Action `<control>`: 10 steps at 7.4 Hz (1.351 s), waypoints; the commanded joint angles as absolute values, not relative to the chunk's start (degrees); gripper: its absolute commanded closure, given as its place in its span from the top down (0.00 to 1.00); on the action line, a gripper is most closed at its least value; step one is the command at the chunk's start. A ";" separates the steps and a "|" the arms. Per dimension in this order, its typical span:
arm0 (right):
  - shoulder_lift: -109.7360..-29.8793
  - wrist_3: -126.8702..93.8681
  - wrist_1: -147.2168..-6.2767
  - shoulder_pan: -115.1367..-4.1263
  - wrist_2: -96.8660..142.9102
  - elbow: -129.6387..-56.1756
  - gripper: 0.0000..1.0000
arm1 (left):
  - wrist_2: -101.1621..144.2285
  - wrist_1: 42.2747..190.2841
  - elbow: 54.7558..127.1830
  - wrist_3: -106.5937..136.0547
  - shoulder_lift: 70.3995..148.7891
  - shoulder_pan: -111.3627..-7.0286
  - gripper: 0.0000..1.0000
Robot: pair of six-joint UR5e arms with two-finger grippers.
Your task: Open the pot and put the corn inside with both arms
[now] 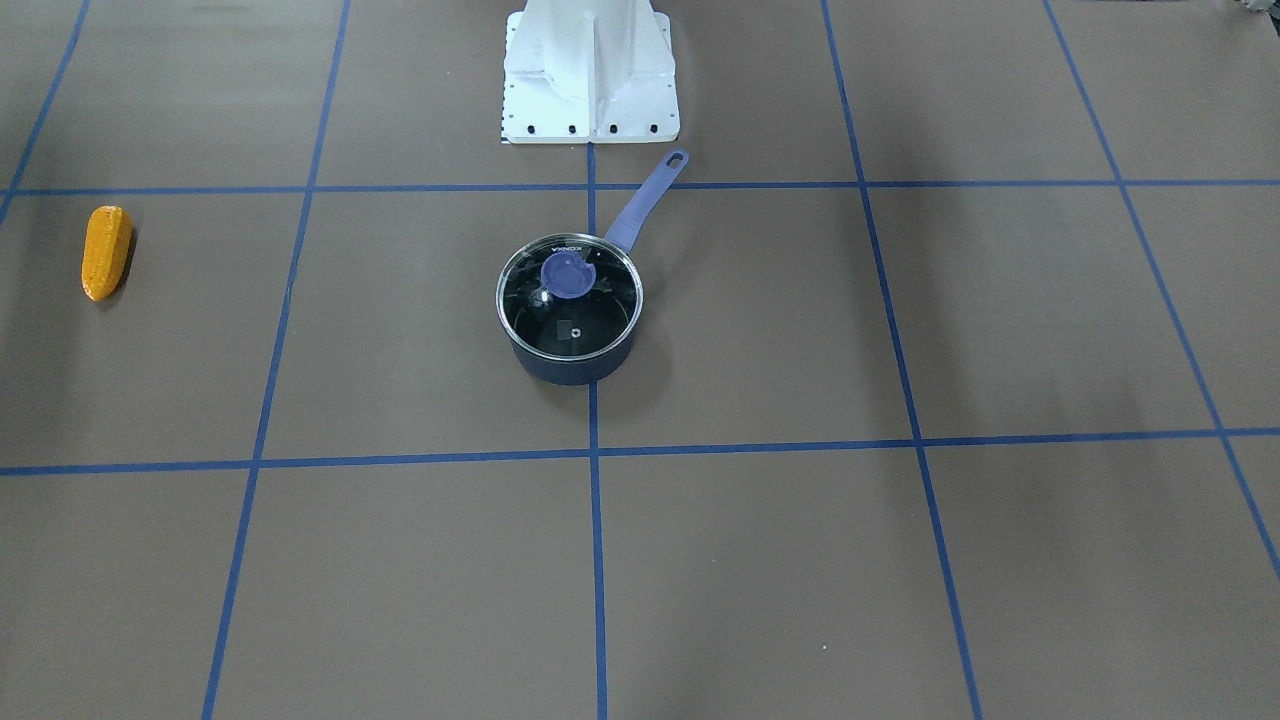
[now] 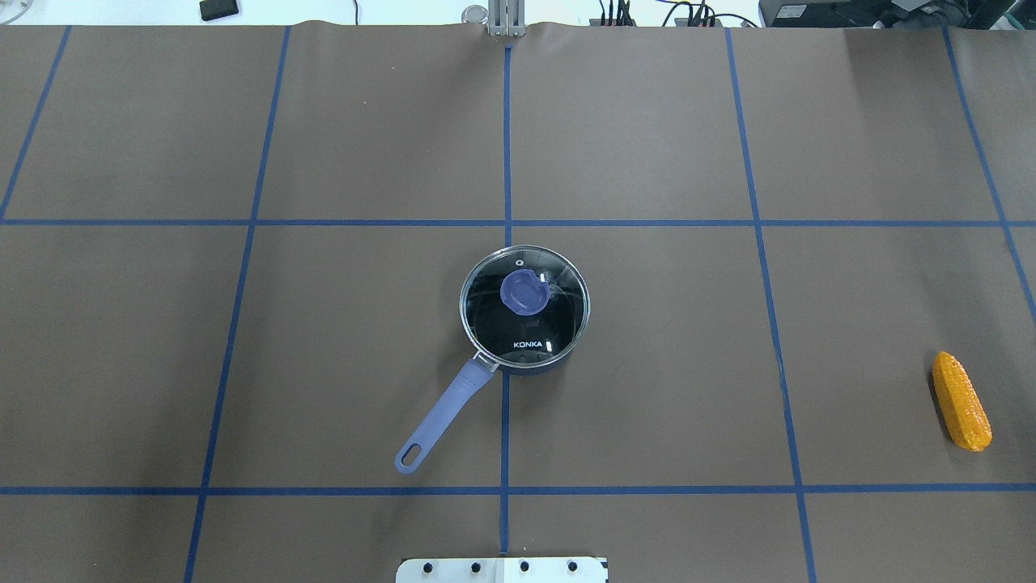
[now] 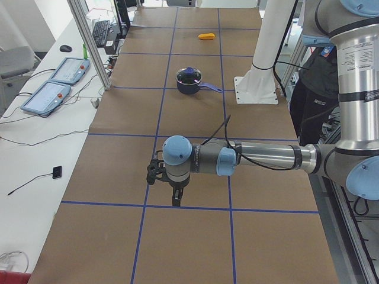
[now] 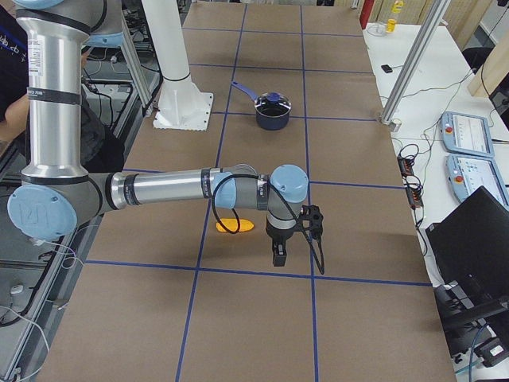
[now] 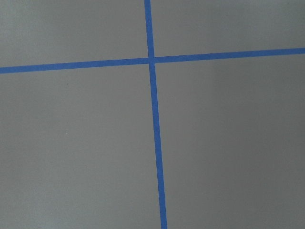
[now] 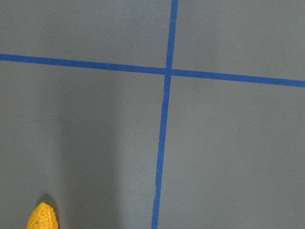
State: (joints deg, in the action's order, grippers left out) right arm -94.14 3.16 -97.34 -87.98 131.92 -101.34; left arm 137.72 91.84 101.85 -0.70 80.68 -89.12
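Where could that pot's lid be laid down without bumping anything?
Bare paper stretches between pot and corn, and across the squares on the pot's other side. Tightest spot: around the handle, between pot and white base.

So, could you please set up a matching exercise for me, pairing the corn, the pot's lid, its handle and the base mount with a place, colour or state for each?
Things:
1. corn
2. lid
3. handle
4. base mount

Descriptions:
A. white, with bolt holes along its edge
B. lying alone, far out on the robot's right
C. seated on the pot, closed
D. angled back toward the robot and its left

Pairs: 1-B, 2-C, 3-D, 4-A
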 commanded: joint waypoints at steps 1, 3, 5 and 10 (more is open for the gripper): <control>-94.04 3.16 -97.29 -87.98 132.27 -101.51 1.00 | 137.72 91.85 102.56 -0.70 80.77 -88.95 0.98; -93.61 3.69 -97.21 -88.07 132.27 -102.73 1.00 | 137.72 91.93 103.27 -0.61 80.77 -88.95 0.98; -93.08 3.43 -93.03 -87.89 132.19 -104.06 1.00 | 137.81 93.07 103.27 -0.26 82.35 -88.95 0.98; -92.90 0.61 -78.76 -87.98 132.01 -101.86 1.00 | 142.26 97.28 102.83 0.18 90.26 -88.95 0.98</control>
State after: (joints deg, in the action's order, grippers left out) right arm -93.06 1.38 -79.70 -87.90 131.87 -101.76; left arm 139.47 95.69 102.84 0.31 89.27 -89.02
